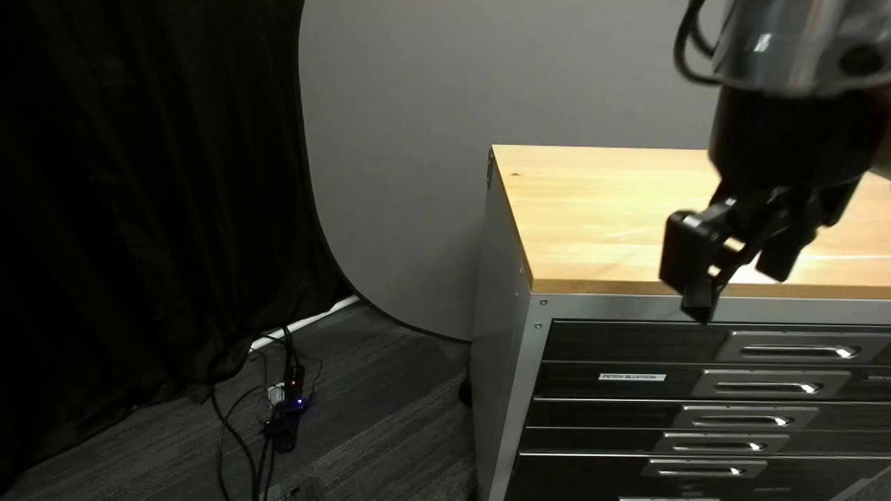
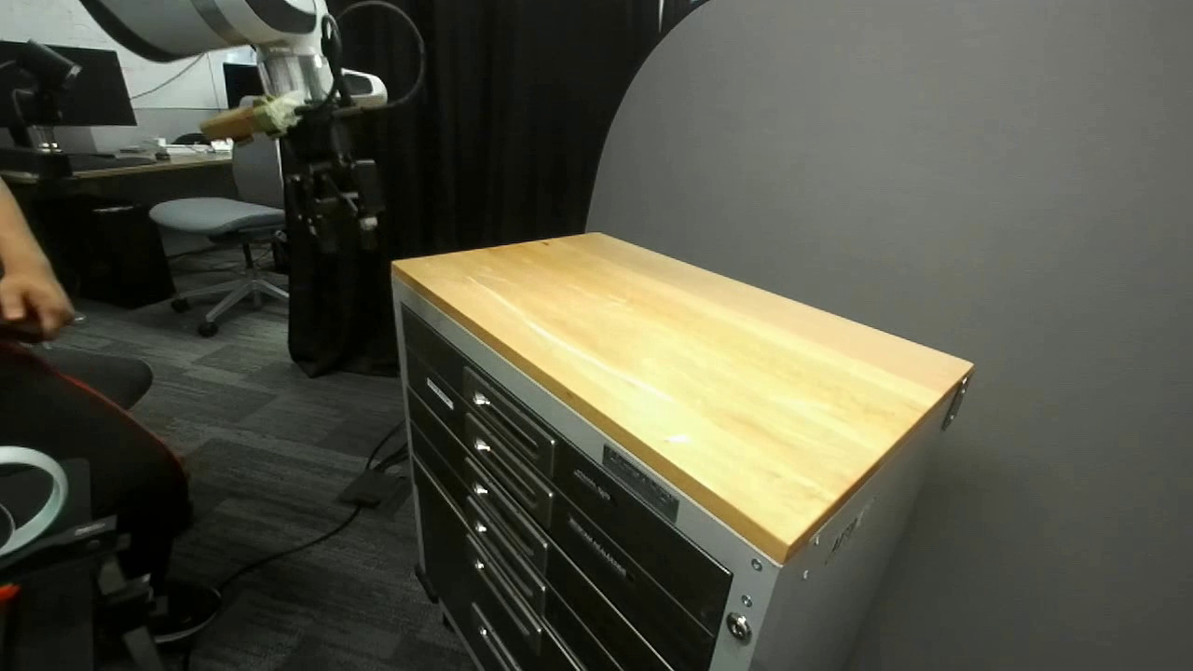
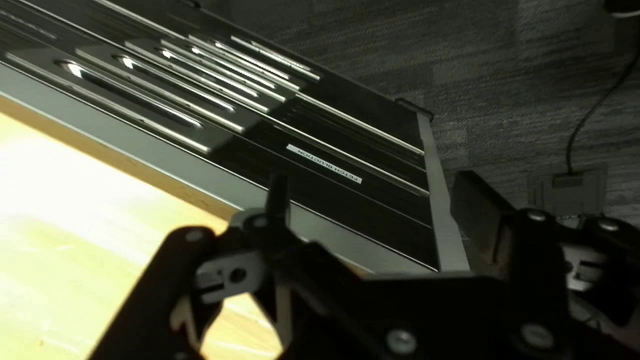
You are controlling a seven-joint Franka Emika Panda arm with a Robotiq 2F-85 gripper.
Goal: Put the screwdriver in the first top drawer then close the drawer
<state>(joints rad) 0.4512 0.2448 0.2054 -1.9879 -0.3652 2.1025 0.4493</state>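
Observation:
The first top drawer [image 1: 633, 342] is the uppermost dark front of the cabinet, with a silver handle bar [image 1: 800, 350]. It is shut; the drawer also shows in an exterior view [image 2: 676, 552] and in the wrist view [image 3: 350, 212]. My gripper [image 1: 739, 289] hangs in the air near the cabinet's front edge, tilted, also seen in an exterior view [image 2: 343, 228]. In the wrist view my gripper [image 3: 372, 200] has its two fingers wide apart with nothing between them. The screwdriver does not show in any view.
The cabinet's wooden top [image 2: 652, 345] has a front edge below my gripper. Lower drawers [image 1: 598, 416] are shut. A person [image 2: 33, 289] sits at the far left. A grey round backdrop [image 1: 404, 174] stands behind the cabinet. Cables [image 1: 254, 438] lie on the floor.

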